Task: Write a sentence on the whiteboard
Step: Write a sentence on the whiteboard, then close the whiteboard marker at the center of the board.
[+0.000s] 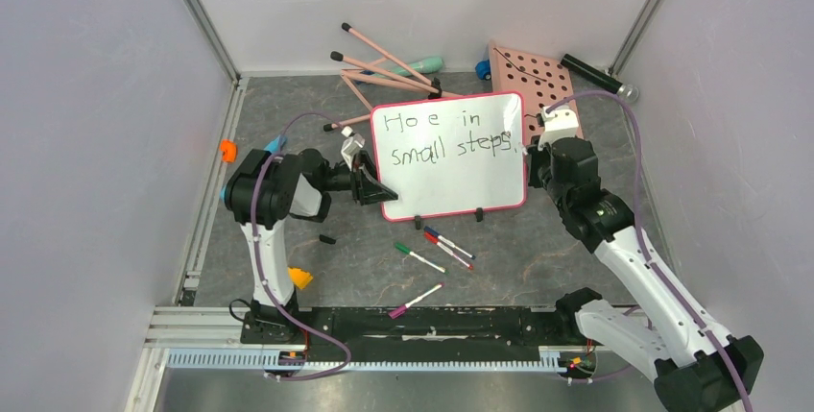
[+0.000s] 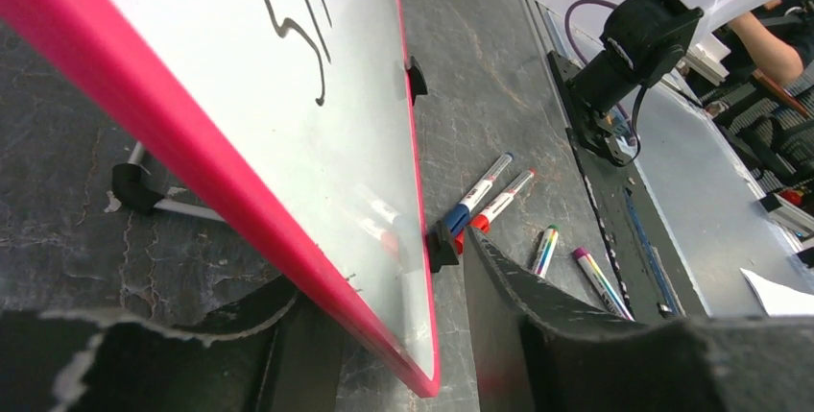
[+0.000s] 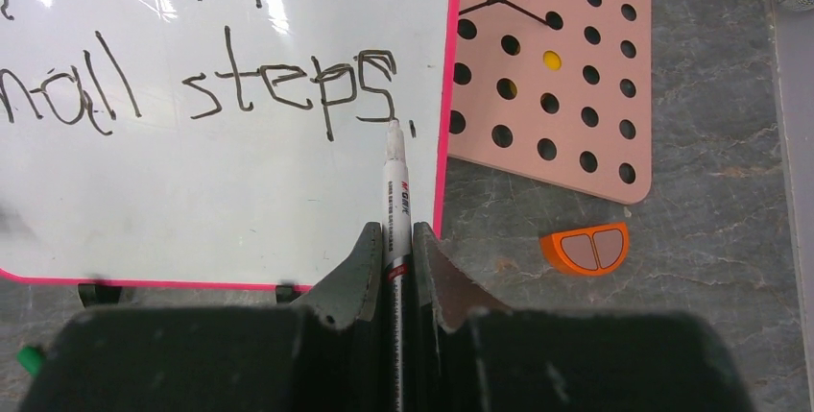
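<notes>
The whiteboard (image 1: 451, 177) lies mid-table, its pink rim showing in the left wrist view (image 2: 192, 162) and the right wrist view (image 3: 443, 143). The sentence (image 1: 442, 138) is in black in two lines, "Ho e in" over "small steps"; the right wrist view shows "steps" (image 3: 288, 85). My right gripper (image 3: 395, 230) is shut on a white marker (image 3: 396, 191), its tip held off the board just below the end of "steps"; it sits at the board's right edge (image 1: 531, 148). My left gripper (image 2: 384, 268) straddles the board's lower-left corner (image 1: 370, 186), with a gap at the right finger (image 2: 538, 316).
Loose markers lie in front of the board (image 1: 448, 242), (image 1: 418, 256), (image 1: 415, 300). A pink pegboard (image 1: 533, 81) and a black microphone (image 1: 597, 76) are at the back right, pink sticks (image 1: 384, 61) at the back. Orange pieces lie at the left (image 1: 227, 150), (image 1: 300, 278) and right (image 3: 586, 249).
</notes>
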`<control>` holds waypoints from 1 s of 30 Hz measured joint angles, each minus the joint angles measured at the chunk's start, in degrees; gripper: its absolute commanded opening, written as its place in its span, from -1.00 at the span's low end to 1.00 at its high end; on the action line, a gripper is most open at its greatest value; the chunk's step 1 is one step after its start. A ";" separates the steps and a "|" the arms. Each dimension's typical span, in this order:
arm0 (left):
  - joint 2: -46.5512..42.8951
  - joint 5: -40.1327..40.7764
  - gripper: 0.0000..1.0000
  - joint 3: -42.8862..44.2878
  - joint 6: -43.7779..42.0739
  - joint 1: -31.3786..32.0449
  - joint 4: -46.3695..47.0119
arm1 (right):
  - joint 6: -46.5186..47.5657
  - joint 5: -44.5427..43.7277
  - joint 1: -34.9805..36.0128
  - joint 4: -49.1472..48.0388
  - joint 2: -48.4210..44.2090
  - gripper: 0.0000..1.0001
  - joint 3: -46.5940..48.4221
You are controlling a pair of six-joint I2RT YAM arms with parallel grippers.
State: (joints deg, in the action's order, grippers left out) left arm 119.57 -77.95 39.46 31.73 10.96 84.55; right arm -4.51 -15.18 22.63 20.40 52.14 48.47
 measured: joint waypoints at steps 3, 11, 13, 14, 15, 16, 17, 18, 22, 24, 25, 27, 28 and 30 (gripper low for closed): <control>-1.57 1.38 0.25 -1.51 0.00 -0.76 0.00 | -0.04 0.35 0.00 0.00 -0.46 -1.00 -0.42; -9.18 10.73 0.49 -8.59 0.02 -5.38 0.04 | -0.35 1.64 0.00 -0.17 -1.05 -1.00 -1.18; -13.05 15.72 0.58 -12.74 -0.02 -6.12 0.07 | -0.39 1.88 0.00 -0.22 -1.09 -1.00 -1.33; -15.47 18.73 0.63 -15.19 -0.02 -6.29 0.09 | -0.39 2.08 0.00 -0.22 -1.09 -1.00 -1.36; -17.94 21.73 0.67 -17.51 -0.02 -6.34 0.20 | -0.39 2.29 0.00 -0.24 -1.09 -1.00 -1.42; -20.59 25.24 0.71 -19.89 0.00 -6.34 0.37 | -0.39 2.51 0.00 -0.22 -1.09 -1.00 -1.46; -23.26 28.70 0.71 -22.12 0.00 -6.34 0.59 | -0.39 2.78 0.00 -0.22 -1.09 -1.00 -1.46; -25.55 31.71 0.75 -24.00 0.00 -6.34 0.87 | -0.42 2.99 0.00 -0.28 -1.09 -1.00 -1.46; -33.66 41.05 0.78 -28.68 0.00 -6.34 0.46 | -0.44 4.04 0.00 -0.59 -1.11 -1.00 -1.46; -38.01 44.39 0.72 -29.55 -0.02 -6.34 -1.92 | -0.44 4.87 0.00 -0.63 -1.11 -1.00 -1.46; -41.20 46.14 0.72 -29.59 -0.09 -6.34 -4.81 | -0.44 5.14 0.00 -0.63 -1.11 -1.00 -1.46; -48.43 48.85 0.70 -29.27 -1.14 -6.32 -11.72 | -0.44 5.79 0.00 -0.66 -1.09 -1.00 -1.46; -51.32 49.75 0.68 -29.05 -1.46 -6.27 -14.36 | -0.44 6.08 0.00 -0.66 -1.09 -1.00 -1.46; -58.90 52.39 0.76 -27.61 -2.54 -5.88 -24.15 | -0.46 6.51 0.00 -0.66 -1.09 -1.00 -1.46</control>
State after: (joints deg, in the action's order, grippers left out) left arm 60.66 -25.56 11.86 29.19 5.08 60.40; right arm -4.97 -8.67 22.63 19.75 51.05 47.00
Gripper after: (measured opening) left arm 0.846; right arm 0.113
